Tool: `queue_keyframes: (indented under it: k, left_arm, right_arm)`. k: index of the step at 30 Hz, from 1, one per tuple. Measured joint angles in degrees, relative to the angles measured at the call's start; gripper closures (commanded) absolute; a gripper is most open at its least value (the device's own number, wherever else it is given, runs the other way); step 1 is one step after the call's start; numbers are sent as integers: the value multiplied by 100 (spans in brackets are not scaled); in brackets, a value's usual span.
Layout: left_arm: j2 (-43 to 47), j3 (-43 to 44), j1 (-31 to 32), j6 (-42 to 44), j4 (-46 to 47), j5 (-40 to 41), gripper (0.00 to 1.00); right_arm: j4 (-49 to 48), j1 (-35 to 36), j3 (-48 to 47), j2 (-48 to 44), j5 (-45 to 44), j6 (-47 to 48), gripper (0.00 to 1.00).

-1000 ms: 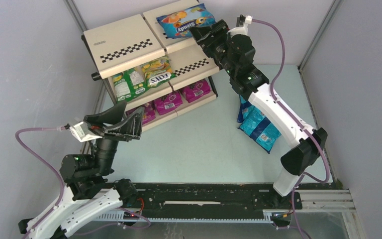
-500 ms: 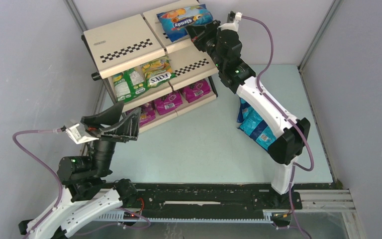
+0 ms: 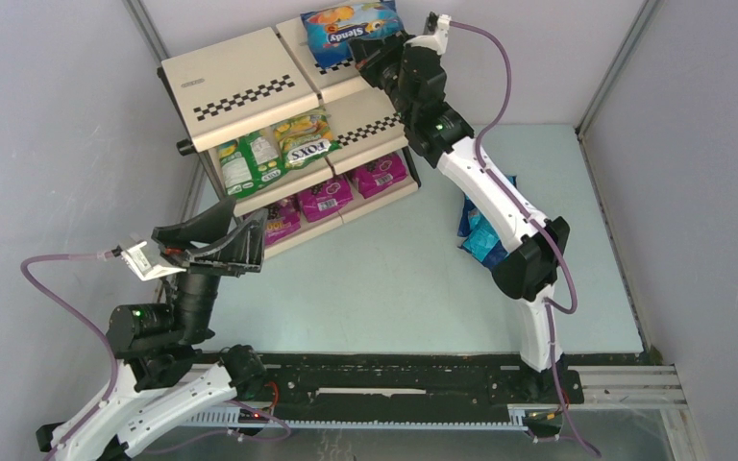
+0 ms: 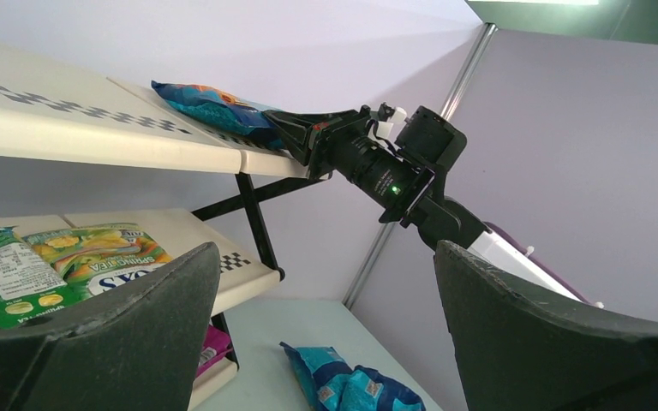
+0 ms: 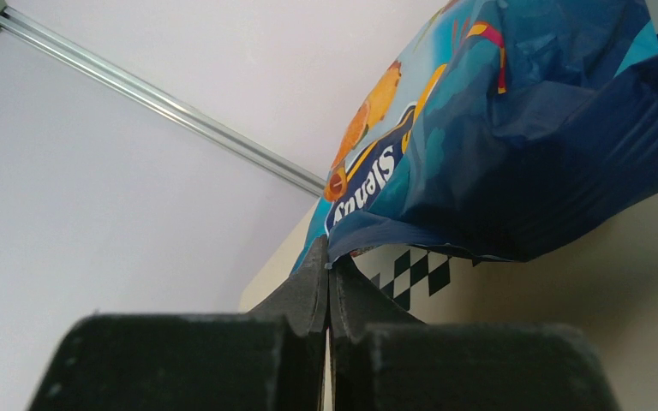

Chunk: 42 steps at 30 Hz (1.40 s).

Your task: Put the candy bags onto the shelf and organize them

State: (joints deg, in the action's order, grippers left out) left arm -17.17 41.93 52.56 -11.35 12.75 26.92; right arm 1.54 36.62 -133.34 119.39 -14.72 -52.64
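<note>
Blue glossy candy bag w/ orange fruit art (image 3: 351,29) sits on top tier of beige checkered shelf (image 3: 231,82). Right claw (image 5: 327,267) fully shut, tips at bag's edge: nudge slowly, square-on. Left claw (image 3: 213,242) wide open, empty.

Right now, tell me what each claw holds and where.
Left claw open, empty. Right claw shut, tips at the blue bag's lower edge; pinching or only touching, cannot tell.
</note>
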Motion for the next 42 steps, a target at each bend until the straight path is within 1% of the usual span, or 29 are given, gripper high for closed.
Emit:
queue_keyframes:
  k: [1, 4, 7, 9, 10, 12, 15, 18, 20, 23, 24, 28, 30, 33, 35, 37, 38, 40, 42]
  left_arm:
    - [0, 0, 2, 0, 2, 0, 0]
    - [0, 0, 9, 4, 2, 0, 0]
    - [0, 0, 11, 4, 2, 0, 0]
    - [0, 0, 11, 4, 2, 0, 0]
    - [0, 0, 11, 4, 2, 0, 0]
    - [0, 0, 20, 9, 2, 0, 0]
    - [-2, 0, 33, 39, 2, 0, 0]
    - [-2, 0, 39, 42, 2, 0, 0]
    - [-2, 0, 48, 44, 2, 0, 0]
    - [-9, 0, 76, 44, 2, 0, 0]
    - [-15, 0, 90, 44, 2, 0, 0]
    - [-133, 0, 118, 46, 7, 0, 0]
    - [-232, 0, 122, 59, 4, 0, 0]
    - [-376, 0, 122, 85, 0, -4, 0]
    - [-468, 0, 122, 87, 0, -11, 0]
    - [-570, 0, 116, 85, -2, -28, 0]
    - [-660, 0, 98, 83, -2, -44, 0]
    - [-745, 0, 83, 81, -9, -68, 0]
    - [-883, 0, 70, 70, -13, -103, 0]
  right_arm:
    - [46, -22, -24, 7, 17, 2, 99]
    - [138, -96, -72, 9, 162, -13, 84]
    - [306, -199, -131, 9, 313, -7, 64]
    - [393, -258, -142, 2, 422, 48, 48]
    - [407, -280, -155, -17, 487, 74, 38]
    - [603, -289, -160, -160, 605, 247, 30]
    - [907, -308, 2, -503, 820, 498, 27]
    - [1161, -319, 796, -1307, 1062, 866, 22]
    - [1182, -319, 1711, -2081, 1119, 1145, 18]
    - [1246, -363, 3451, -3595, 1202, 1598, 12]
    - [1261, -409, 3886, -4013, 1209, 1700, 11]
    - [1447, -929, 5893, -5943, 1032, 2024, 9]
    - [1751, -1252, 6671, -6605, 855, 2094, 9]
    - [2232, -1617, 7624, -7180, 706, 2236, 8]
    - [2691, -1829, 8203, -7305, 669, 2297, 6]
    - [3040, -2096, 8697, -7329, 730, 2326, 3]
    - [3202, -2260, 8935, -7350, 763, 2332, 1]
    - [3418, -2677, 9333, -7510, 905, 2343, 0]
    - [3421, -3200, 9648, -7772, 1102, 2326, 0]
